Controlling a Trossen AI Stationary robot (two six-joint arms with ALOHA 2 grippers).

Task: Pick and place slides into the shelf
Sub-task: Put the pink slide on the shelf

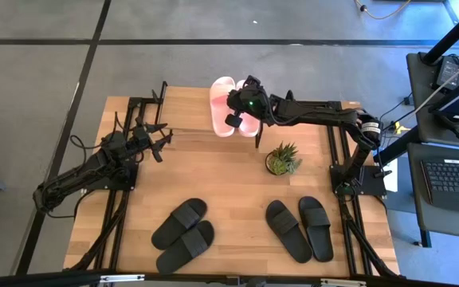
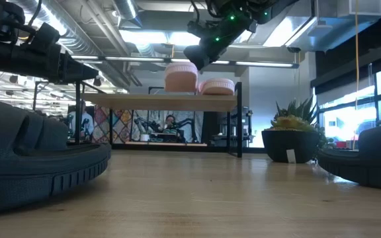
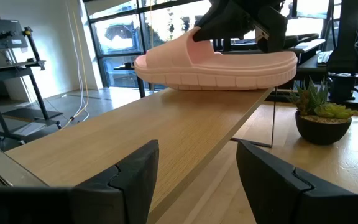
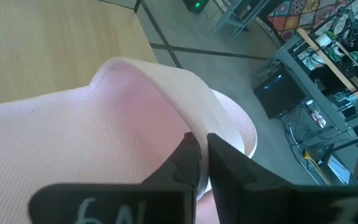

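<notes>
Right claw (image 1: 240, 108) sits over the shelf (image 1: 186, 115) at the far side of the worktop (image 1: 229, 179), fingers (image 4: 191, 163) pinched together on the strap of a pale pink slide (image 1: 247, 119). That slide lies on the shelf's plank top, touching its mate, the other pink slide (image 1: 222, 104), side by side. From the low view both pink slides (image 2: 197, 79) rest flat on the plank with the right claw (image 2: 200, 56) above them.

Left claw (image 1: 159, 137) hangs near the shelf's left end, apart from the slides, fingers (image 3: 129, 180) spread open, nothing between them.

Two black pairs stay on the worktop's near half: one pair (image 1: 185, 233) left of centre, angled; other pair (image 1: 299, 228) right of centre. Small potted plant (image 1: 282, 159) stands between the shelf and the right black pair.
</notes>
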